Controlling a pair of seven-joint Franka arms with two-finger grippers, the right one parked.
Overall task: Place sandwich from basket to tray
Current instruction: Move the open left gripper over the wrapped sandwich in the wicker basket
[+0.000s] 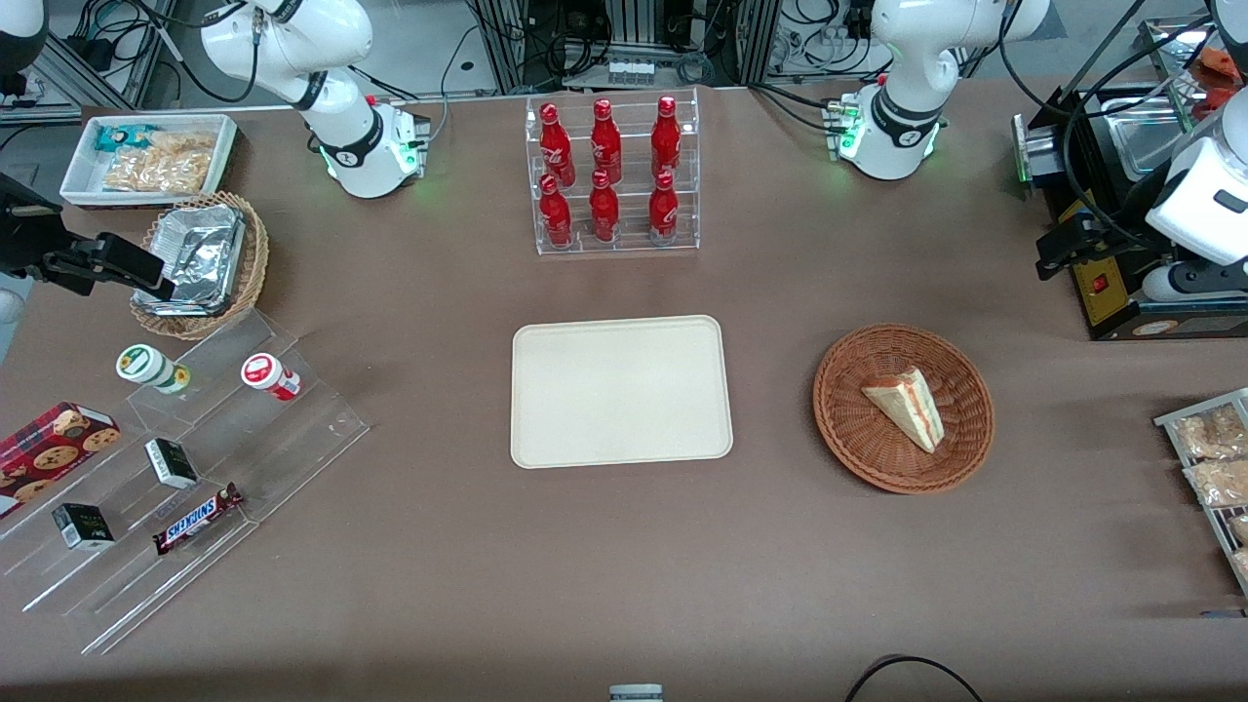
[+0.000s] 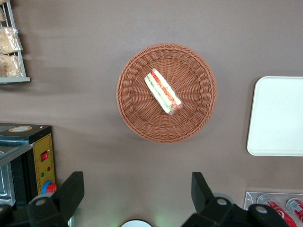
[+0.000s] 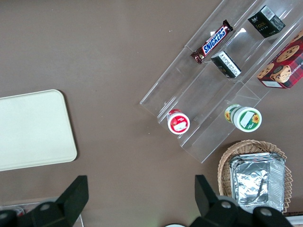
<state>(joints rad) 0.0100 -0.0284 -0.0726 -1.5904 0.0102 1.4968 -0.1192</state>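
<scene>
The sandwich (image 1: 907,405), a pale wedge with orange-red and green layers, lies in the round reddish-brown basket (image 1: 840,429). The cream tray (image 1: 621,390) lies flat beside the basket, toward the parked arm's end, with nothing on it. My left gripper (image 1: 1051,255) hovers open and empty, farther from the front camera than the basket and toward the working arm's end. The left wrist view shows the sandwich (image 2: 163,92) in the basket (image 2: 128,104), part of the tray (image 2: 279,116), and my gripper (image 2: 136,189) well apart from the basket. The tray also shows in the right wrist view (image 3: 33,130).
A black appliance (image 1: 1121,234) stands right beside my gripper. A wire rack of snack packets (image 1: 1214,468) sits at the working arm's end. A clear rack of red bottles (image 1: 612,175) stands farther back than the tray. Acrylic steps with snacks (image 1: 175,458) lie toward the parked arm's end.
</scene>
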